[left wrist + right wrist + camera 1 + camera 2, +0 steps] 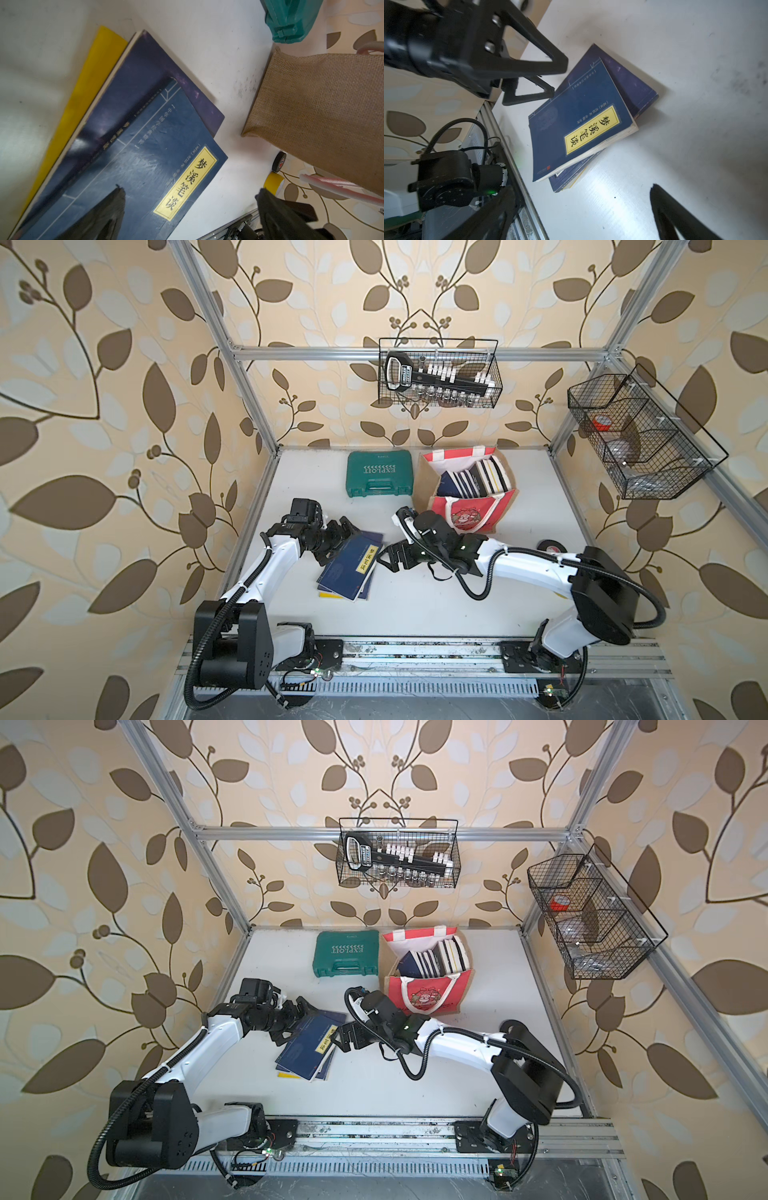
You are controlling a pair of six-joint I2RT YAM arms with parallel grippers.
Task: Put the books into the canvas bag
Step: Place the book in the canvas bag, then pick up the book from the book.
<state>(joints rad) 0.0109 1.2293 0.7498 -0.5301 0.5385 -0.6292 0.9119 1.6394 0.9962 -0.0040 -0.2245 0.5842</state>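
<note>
A small stack of books (349, 568) (309, 1048) lies flat on the white table, a navy one with a yellow title label (145, 155) (577, 133) on top and a yellow cover (83, 99) at the bottom. The canvas bag (469, 518) (424, 998) (322, 104) stands upright behind, with several books (478, 479) on edge inside. My left gripper (343, 545) (297, 1025) (190, 189) (558, 79) is open over the stack's left edge, one finger above the top cover. My right gripper (384, 561) (338, 1040) (577, 199) is open just right of the stack, holding nothing.
A green tool case (380, 472) (291, 20) lies left of the bag. A black tape roll (550, 547) (279, 164) and a yellow roll (274, 182) sit near the right wall. Two wire baskets (440, 373) (636, 435) hang on the frame. The arms' rail (415, 655) runs along the front.
</note>
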